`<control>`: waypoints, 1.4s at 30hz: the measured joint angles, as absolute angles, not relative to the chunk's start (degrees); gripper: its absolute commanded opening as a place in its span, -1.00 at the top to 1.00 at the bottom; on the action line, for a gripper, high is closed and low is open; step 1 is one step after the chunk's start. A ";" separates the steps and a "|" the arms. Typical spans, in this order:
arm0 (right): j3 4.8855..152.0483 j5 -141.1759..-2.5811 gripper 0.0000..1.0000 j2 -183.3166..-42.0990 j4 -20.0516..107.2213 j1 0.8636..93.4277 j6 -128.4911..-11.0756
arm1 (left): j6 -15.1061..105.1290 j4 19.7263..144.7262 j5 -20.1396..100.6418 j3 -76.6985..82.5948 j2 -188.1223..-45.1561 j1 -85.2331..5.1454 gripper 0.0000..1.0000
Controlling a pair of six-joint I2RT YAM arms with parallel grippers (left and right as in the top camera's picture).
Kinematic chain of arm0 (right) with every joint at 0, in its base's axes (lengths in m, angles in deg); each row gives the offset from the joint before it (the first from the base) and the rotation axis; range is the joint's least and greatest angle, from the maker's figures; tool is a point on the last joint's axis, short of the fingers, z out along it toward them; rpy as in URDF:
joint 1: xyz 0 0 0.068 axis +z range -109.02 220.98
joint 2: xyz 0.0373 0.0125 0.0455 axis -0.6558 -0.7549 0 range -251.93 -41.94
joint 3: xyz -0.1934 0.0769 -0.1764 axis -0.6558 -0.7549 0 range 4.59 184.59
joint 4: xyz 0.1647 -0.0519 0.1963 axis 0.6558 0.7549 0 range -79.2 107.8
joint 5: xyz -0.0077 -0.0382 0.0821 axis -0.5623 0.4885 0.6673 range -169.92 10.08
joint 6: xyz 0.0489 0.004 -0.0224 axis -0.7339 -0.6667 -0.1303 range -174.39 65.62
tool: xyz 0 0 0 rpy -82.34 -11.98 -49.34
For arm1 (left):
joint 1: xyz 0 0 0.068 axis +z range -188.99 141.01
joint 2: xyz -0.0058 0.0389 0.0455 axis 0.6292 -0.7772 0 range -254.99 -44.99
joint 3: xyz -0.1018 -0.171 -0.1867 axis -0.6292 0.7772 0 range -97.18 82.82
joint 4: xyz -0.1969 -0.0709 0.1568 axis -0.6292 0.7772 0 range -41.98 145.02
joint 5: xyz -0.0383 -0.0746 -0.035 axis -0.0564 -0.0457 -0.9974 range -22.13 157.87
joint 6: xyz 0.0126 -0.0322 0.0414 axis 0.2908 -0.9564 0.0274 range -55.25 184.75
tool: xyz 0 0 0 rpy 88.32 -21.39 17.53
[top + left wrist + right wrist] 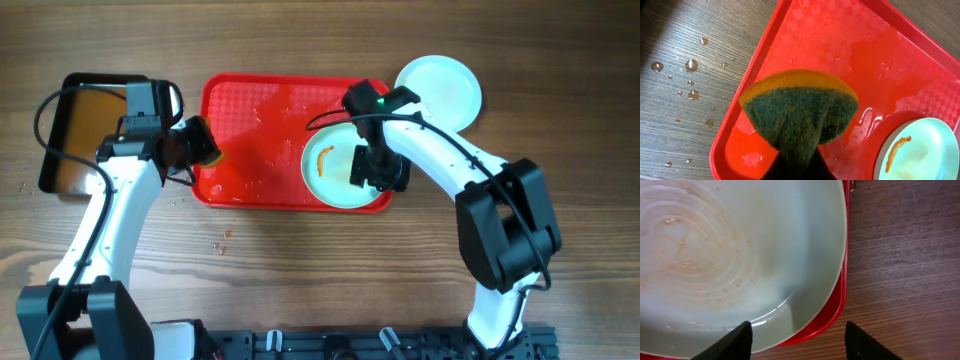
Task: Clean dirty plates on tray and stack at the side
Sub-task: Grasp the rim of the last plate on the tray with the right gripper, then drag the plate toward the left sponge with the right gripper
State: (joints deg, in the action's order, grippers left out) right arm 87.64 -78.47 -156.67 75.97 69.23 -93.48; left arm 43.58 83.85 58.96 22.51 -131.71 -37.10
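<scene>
Sponge (pixel 800 107), green scouring face toward the lens, is being held pinched in the left gripper (pixel 797 170) over the tray's (pixel 740 125) left edge. Right gripper (pixel 799 330) is being held part open, with nothing gripped. One finger is over the plate (pixel 740 255), the other over bare table (pixel 900 255), the rim between them.

Plate is sitting at the tray's right end, with its orange smear (pixel 896 150) on the left part, well apart from the sponge. Second plate (pixel 440 85) is lying off the tray, beyond its far right corner.

Judgement: wiping of the smeared plate is being prepared.
- Rim is best clamped by the right fingers first, so that the plate is not pushed about on the wet tray.
- Sponge is then to be carried across, pressed flat and drawn along the smear's length.
- Risk: drops (pixel 692 65) are already lying on the table, and more may be shed in transit.
</scene>
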 measured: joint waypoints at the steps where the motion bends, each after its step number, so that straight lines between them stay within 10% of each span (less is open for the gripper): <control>1: 87.07 -78.47 -0.13 -156.67 75.22 69.23 -93.87 | 43.58 83.81 58.96 22.51 -131.71 -37.10 0.92; 8: 84.66 -78.38 -0.09 -156.67 71.83 69.23 -96.69 | 43.58 83.81 58.96 22.51 -131.73 -37.10 0.92; 14: 84.42 -75.17 0.35 -156.67 68.97 69.23 -97.50 | 43.58 83.81 58.96 22.51 -131.73 -37.10 0.92; 22: 82.59 -71.08 -0.07 -156.67 61.82 69.23 -97.87 | 43.58 83.79 58.96 22.51 -131.73 -37.10 0.92; 30: 82.50 -68.83 0.43 -156.67 53.93 62.35 -91.95 | 43.58 83.70 58.96 22.51 -131.73 -37.10 0.92; 42: 82.50 -63.02 0.53 -157.37 54.26 66.19 -89.26 | 43.58 82.96 58.96 22.51 -131.73 -37.10 0.92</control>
State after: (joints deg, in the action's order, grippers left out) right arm 82.50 -63.02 -157.37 54.26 66.19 -89.26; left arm 43.58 82.96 58.96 22.51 -131.73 -37.10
